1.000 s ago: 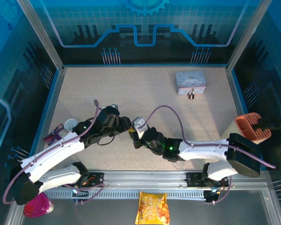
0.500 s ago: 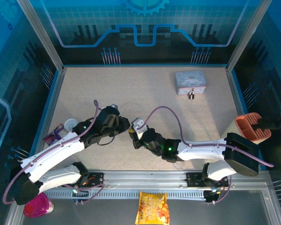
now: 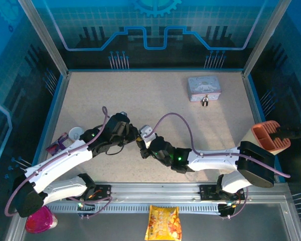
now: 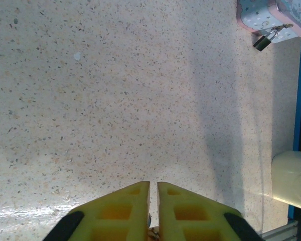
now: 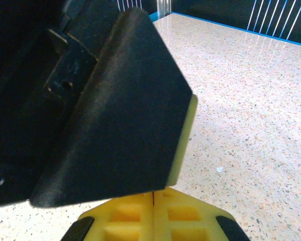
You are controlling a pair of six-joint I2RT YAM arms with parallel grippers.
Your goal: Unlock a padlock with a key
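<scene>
Both the left pincer [image 4: 153, 186] and right pincer [image 5: 154, 194] are closed, the padlock [image 3: 204, 102] lying well beyond them.

My speckled desk [image 3: 155, 100] carries a grey tin [image 3: 204, 87] at its far right, with the padlock [image 3: 204, 102] lying against the tin's near side.

Both arms are held up and angling inward, wrists nearly meeting at centre. The left gripper [image 3: 134, 136] is pointing right, its yellow fingers [image 4: 125, 206] sitting almost together with a thin slit between. The right gripper [image 3: 140, 146] is pointing left, jaws pressing fully together, tip just beside the left's.
</scene>
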